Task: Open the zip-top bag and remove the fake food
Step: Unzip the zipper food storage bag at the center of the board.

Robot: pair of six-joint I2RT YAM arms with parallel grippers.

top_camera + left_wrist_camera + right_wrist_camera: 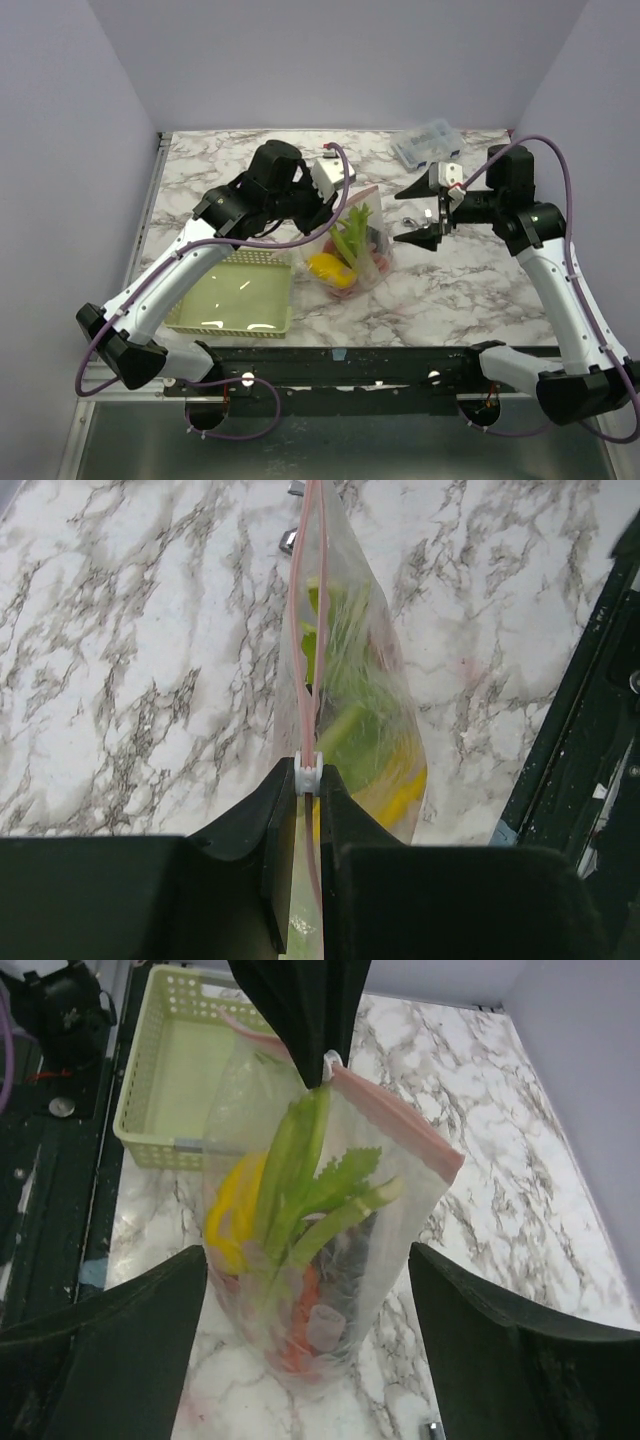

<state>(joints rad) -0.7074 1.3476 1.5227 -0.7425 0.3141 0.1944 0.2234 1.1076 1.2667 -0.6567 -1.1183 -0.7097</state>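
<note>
holding the zip-top bag (pixel 355 248) upright by its pink zip strip (pixel 400 1115), near the middle of the desk (pixel 480 290)
left jaws clamped on the strip at its white slider (pixel 308 770); right jaws spread apart just beside the bag, not touching; fake food (pixel 330 1210) inside: yellow piece (pixel 232 1215), green stalks (pixel 298 1155), orange carrot (pixel 305 1310)

so taking the zip-top bag (pixel 352 252) as the anchor: its bottom hangs clear of the table (pixel 480 290) with the fake food (pixel 300 1190) inside it, the basket (pixel 232 328) sits just to its left, the compartment box (pixel 427 145) is behind it and off to the right, the left gripper (pixel 308 785) pinches its top edge, and the right gripper (pixel 418 213) hangs to its right, not touching
</note>
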